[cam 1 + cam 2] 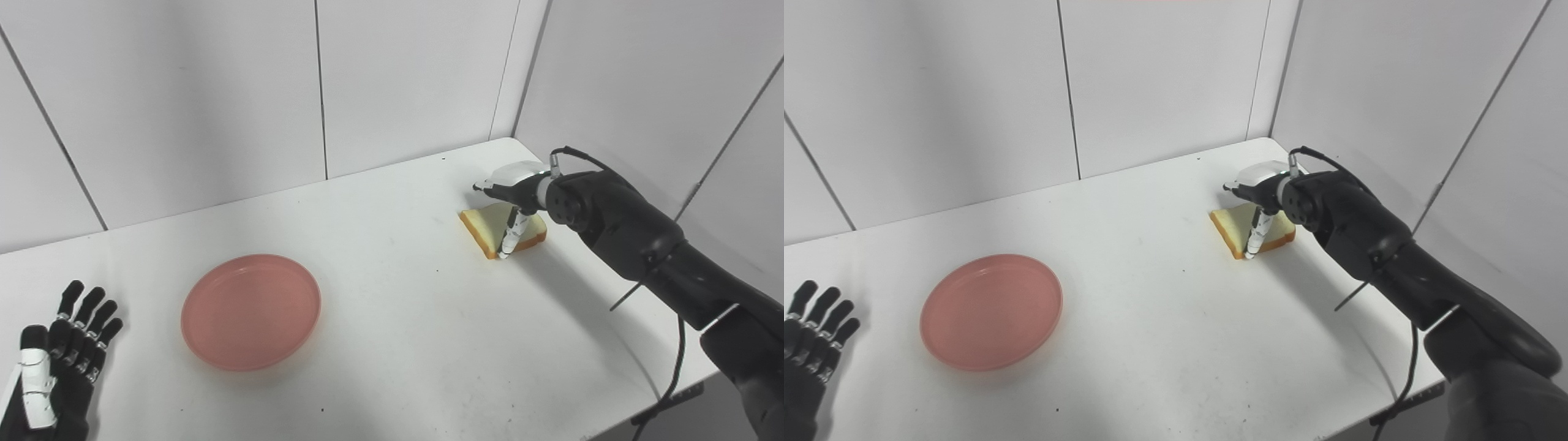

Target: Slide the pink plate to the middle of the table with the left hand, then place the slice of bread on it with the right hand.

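Nearest, down at about eight o'clock on the white worktop [398, 318], the left hand [61, 355] lies flat with its fingers stretched and spread, released and holding nothing. Just beyond it toward the centre sits the pink plate [251, 311], round and shallow, bare inside, apart from the left hand and resting left of the middle of the worktop.

Across the worktop, the right arm [637, 245] reaches in from four o'clock, black and bulky, with a cable [674, 367] looping down from it past the near edge.

Farther back, at about two o'clock near the corner where the two wall panels [245, 92] meet, lies the slice of bread [487, 226], flat on the worktop, well apart from the plate. The right hand [511, 196] hangs over it, one finger pointing down so its tip meets the near crust. Whether the hand has actually gripped the bread I cannot tell.
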Robot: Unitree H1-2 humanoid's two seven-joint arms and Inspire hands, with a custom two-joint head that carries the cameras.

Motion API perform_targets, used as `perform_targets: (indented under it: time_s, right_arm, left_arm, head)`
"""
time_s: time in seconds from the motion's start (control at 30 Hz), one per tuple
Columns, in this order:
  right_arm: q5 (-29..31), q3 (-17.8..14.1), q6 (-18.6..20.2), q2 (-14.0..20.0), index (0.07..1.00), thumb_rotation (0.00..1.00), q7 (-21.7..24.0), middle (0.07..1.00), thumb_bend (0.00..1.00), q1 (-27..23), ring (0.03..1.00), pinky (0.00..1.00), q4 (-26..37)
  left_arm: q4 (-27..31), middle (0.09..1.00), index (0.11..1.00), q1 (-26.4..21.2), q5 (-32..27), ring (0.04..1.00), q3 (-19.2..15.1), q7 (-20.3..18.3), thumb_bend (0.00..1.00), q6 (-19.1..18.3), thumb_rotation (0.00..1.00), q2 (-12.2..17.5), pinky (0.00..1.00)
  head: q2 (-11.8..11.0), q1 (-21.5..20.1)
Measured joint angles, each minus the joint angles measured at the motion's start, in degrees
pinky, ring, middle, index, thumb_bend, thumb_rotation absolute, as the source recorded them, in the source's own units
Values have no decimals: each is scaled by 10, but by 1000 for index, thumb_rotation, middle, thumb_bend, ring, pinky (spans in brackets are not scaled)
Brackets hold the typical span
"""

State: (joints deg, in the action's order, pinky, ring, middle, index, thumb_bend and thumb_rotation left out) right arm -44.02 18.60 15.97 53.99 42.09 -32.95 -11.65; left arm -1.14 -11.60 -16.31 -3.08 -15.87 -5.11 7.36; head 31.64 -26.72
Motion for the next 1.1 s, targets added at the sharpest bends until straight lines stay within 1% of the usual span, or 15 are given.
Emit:
perform_targets:
  time_s: [0.3,0.4,0.43,0.47,0.5,0.53,0.57,0.67,0.73,0.8,0.87,0.9,0.93,0.97,1.1]
  right_arm:
    - [5,4,1,-1,1000,329,27,1000,1000,-2,1000,934,-12]
    - [1,10,2,-2,1000,316,39,1000,1000,-6,962,825,-27]
    - [0,12,2,-2,1000,298,43,974,1000,-8,897,744,-29]
    - [-4,13,4,-2,1000,285,45,957,1000,-10,862,708,-29]
    - [-5,13,9,-2,1000,283,50,957,1000,-14,860,706,-29]
    - [-5,12,11,-2,1000,260,57,983,1000,-17,923,783,-28]
    - [-3,11,11,-2,1000,249,58,991,1000,-17,944,812,-28]
    - [9,-1,12,-12,1000,217,57,1000,1000,-17,945,811,-30]
    - [14,-6,12,-15,960,171,46,948,1000,-14,901,767,-31]
    - [19,-14,0,-18,865,109,16,842,943,-5,801,696,-29]
    - [33,-31,-33,-24,717,22,-35,716,818,10,682,638,-29]
    - [41,-38,-44,-28,598,11,-53,617,675,16,627,600,-30]
    - [49,-46,-56,-34,540,5,-72,568,599,22,533,549,-31]
    - [54,-53,-63,-39,522,2,-91,528,551,25,463,473,-35]
    - [57,-57,-76,-45,520,0,-125,491,519,24,413,394,-56]
  left_arm:
    - [1,970,973,0,0,959,0,0,801,0,1000,1,950]
    - [2,973,974,1,0,961,0,0,804,0,1000,2,952]
    - [2,970,972,1,0,957,0,0,806,-1,1000,2,946]
    - [2,967,970,1,0,953,0,0,807,-1,1000,2,942]
    - [2,966,969,1,0,952,0,0,807,-1,1000,2,940]
    - [2,966,970,1,0,951,0,0,803,-1,1000,2,938]
    - [2,965,970,1,0,951,0,0,800,-1,1000,2,938]
    - [3,965,971,2,0,952,-3,0,797,-3,1000,2,943]
    - [4,967,974,2,0,956,-3,0,797,-4,1000,2,947]
    - [6,968,972,2,0,958,-3,0,798,-7,1000,2,949]
    - [8,966,973,3,0,955,-3,0,799,-11,1000,2,942]
    - [10,964,971,3,0,953,-4,0,799,-12,1000,2,938]
    - [12,963,970,4,0,952,-5,0,801,-13,1000,2,935]
    - [14,962,970,4,0,951,-5,0,801,-15,1000,2,933]
    - [16,962,964,4,0,951,-5,0,794,-16,1000,2,935]
  head:
    - [4,0]
    - [5,0]
    - [5,1]
    - [6,1]
    - [6,1]
    - [6,1]
    - [6,1]
    - [7,0]
    - [7,0]
    - [10,0]
    - [11,1]
    - [11,1]
    - [11,1]
    - [11,1]
    - [11,0]
